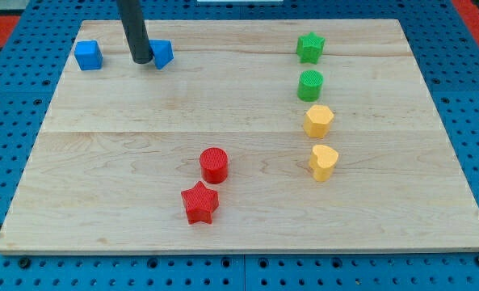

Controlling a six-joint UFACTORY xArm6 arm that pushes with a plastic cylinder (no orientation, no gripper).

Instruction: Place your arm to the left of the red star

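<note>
Wooden board [102, 162], my tip [140, 61] beside blue block [162, 54]

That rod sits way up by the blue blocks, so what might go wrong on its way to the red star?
1. My tip stands right beside a blue block, so moving off may nudge it.
2. The red cylinder sits close above the red star; a path too far right could knock either.

The only part of the robot in view is a straight rod [134, 28], dark grey to black, round in section and smooth, entering from the top edge in the upper left of the frame. It keeps an even thickness down to my tip [140, 61], which ends bluntly. No cables, screws or markings can be made out on it.
</note>
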